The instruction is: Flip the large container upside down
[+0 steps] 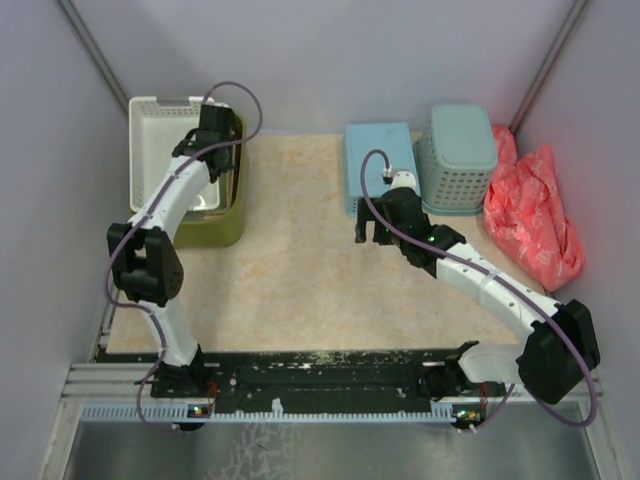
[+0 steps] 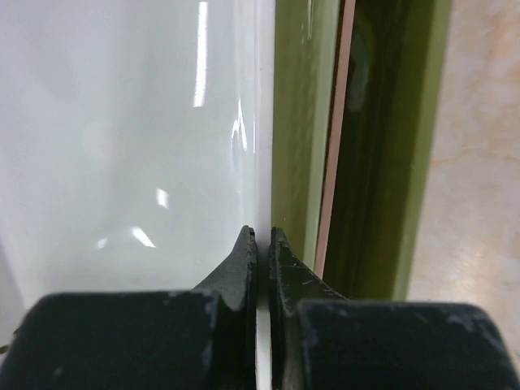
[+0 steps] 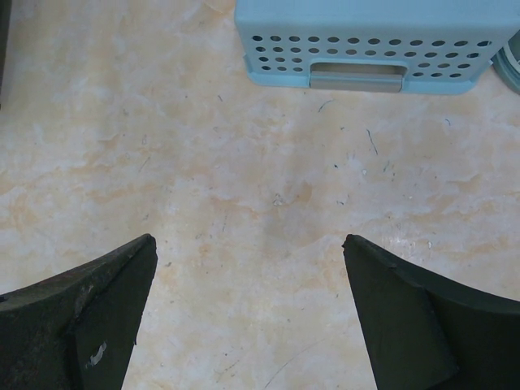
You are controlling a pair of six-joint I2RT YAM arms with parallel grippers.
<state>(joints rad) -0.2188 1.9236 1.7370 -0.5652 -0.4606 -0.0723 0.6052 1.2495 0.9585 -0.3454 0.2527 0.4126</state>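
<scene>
Large container, a deep olive-green plastic tub (image 1: 225,228) w/ rounded corners, sits open side up at far left of the beige table (image 1: 300,270), w/ a pale whitish slotted rectangular plastic tray (image 1: 160,120) nested inside. L gripper (image 2: 262,237) fingers pinched together on the tray's thin wall, just beside tub rim. R gripper (image 3: 248,244) fingers wide apart, holding nothing, above bare table near a light-blue perforated plastic basket (image 3: 366,32)

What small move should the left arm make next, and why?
Probably lift a little: the left gripper is shut on the wall of the white tray, not the large container, and the tray resting in it likely must come out first.
</scene>
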